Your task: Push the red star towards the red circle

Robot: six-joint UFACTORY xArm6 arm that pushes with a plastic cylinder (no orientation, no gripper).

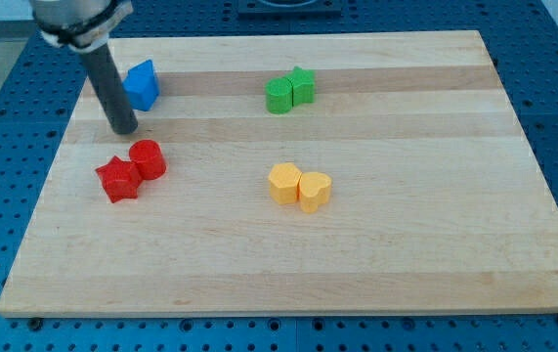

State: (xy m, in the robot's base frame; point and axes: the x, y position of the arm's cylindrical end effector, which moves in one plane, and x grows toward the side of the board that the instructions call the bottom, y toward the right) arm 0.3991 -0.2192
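The red star (117, 179) lies at the view's left on the wooden board (288, 254), touching the red circle (148, 158), which sits just up and to its right. My tip (123, 128) rests on the board just above and left of the red circle, about a block's width above the red star, and below-left of the blue block (142, 84). The tip touches no block.
A green circle (279, 95) and green star (301, 86) sit together at the top middle. A yellow hexagon (284, 183) and yellow heart (315, 190) sit together at the centre. The board's left edge is close to the red blocks.
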